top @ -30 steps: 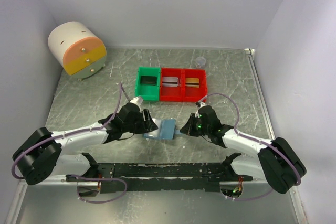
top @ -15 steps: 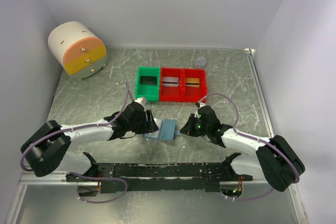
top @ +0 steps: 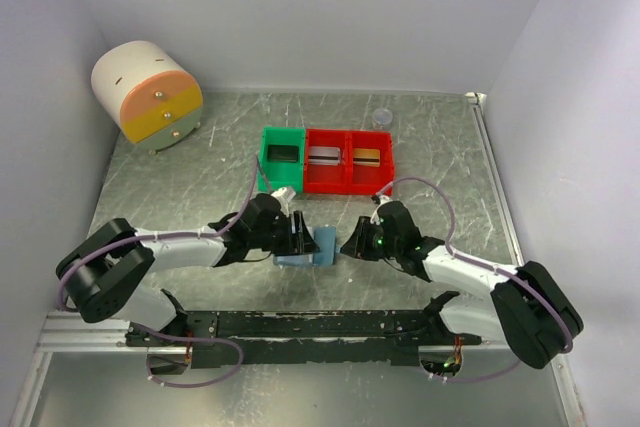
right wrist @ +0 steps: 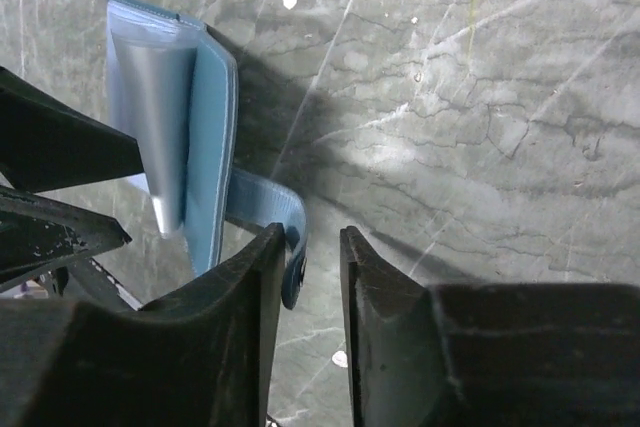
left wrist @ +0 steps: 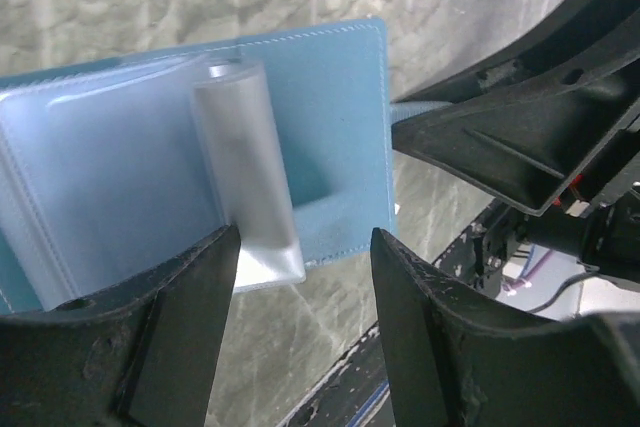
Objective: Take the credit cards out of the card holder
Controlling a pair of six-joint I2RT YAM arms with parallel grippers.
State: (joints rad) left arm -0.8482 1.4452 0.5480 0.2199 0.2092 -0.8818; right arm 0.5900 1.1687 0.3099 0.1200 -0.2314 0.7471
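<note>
The blue-grey card holder (top: 318, 245) lies on the table between my grippers, one panel tilted up. In the left wrist view the card holder (left wrist: 335, 117) shows a bulging clear inner pocket (left wrist: 240, 157); no card shows in it. My left gripper (top: 303, 237) is open over its middle, jaws wide apart (left wrist: 305, 237). My right gripper (top: 347, 245) is narrowly open (right wrist: 312, 232); the snap tab (right wrist: 295, 252) curls against its left finger, apart from the other. A dark card (top: 283, 154), a silvery card (top: 323, 155) and a gold card (top: 365, 157) lie in the bins.
A green bin (top: 266, 169) and a red two-part bin (top: 345, 183) stand just behind the card holder. A round white, orange and yellow drawer unit (top: 148, 95) is at the back left. A small clear cup (top: 381, 118) is behind the bins. A black rail (top: 300, 325) runs along the near edge.
My left gripper has moved right, up against the card holder, and the holder's panel has tilted up. The right gripper has stayed in place.
</note>
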